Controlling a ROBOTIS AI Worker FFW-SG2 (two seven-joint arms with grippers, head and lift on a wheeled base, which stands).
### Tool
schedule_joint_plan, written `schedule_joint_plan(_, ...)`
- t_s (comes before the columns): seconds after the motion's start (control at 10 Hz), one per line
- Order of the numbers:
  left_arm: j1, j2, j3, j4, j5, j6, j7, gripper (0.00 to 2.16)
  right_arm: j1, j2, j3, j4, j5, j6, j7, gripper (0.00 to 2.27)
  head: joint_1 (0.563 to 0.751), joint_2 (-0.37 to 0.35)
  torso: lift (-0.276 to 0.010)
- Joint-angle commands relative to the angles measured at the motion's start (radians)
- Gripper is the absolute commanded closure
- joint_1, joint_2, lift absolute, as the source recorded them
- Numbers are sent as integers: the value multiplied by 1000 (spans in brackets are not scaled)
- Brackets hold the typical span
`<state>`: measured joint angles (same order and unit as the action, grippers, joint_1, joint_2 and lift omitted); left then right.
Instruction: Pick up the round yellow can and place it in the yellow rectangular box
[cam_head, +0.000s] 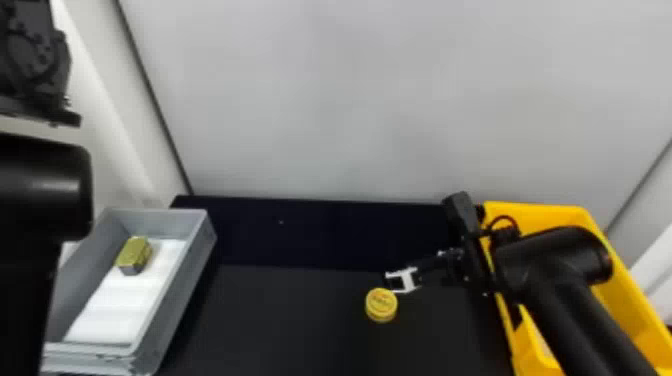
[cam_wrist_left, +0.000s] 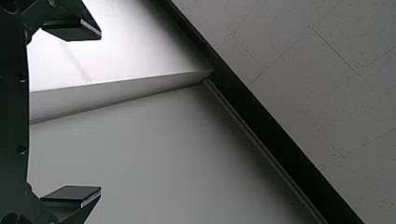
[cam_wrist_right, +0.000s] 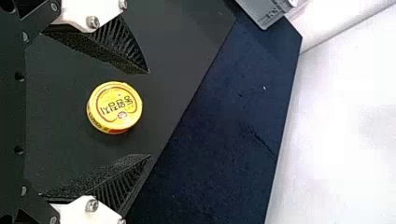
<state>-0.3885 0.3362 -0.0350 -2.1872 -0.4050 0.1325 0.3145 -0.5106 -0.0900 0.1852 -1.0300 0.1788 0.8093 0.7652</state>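
Yellow and round, the can (cam_head: 381, 305) sits flat on the black table (cam_head: 280, 310). Your right gripper (cam_wrist_right: 150, 114) is the near one, just beside the can, and its two fingers are wide apart. From that wrist, you see the can in the gap between them, touching neither. It has no long side to line up with, so I think you can get low around it, then squeeze. The yellow box (cam_head: 550, 216) is to the right of the can. Your left gripper (cam_wrist_left: 100, 112) is well apart from the can, fingers wide too.
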Motion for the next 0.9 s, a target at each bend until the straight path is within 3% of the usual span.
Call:
schedule_joint_plan(0.0, -3, -2, -5, 6, 0, -7, 0, 113, -35, 4, 73, 56, 62, -54, -2, 190, 663, 54, -10)
schedule_joint_plan(0.3, -3, 0, -6, 6, 0, -17, 0, 113, -49, 10, 131, 119, 71, -114, -21, 193, 663, 54, -10)
schedule_joint_plan(0.8, -3, -3, -16, 11, 2, -25, 0, 113, -69, 10, 148, 235, 96, -182, -30, 193, 663, 54, -10)
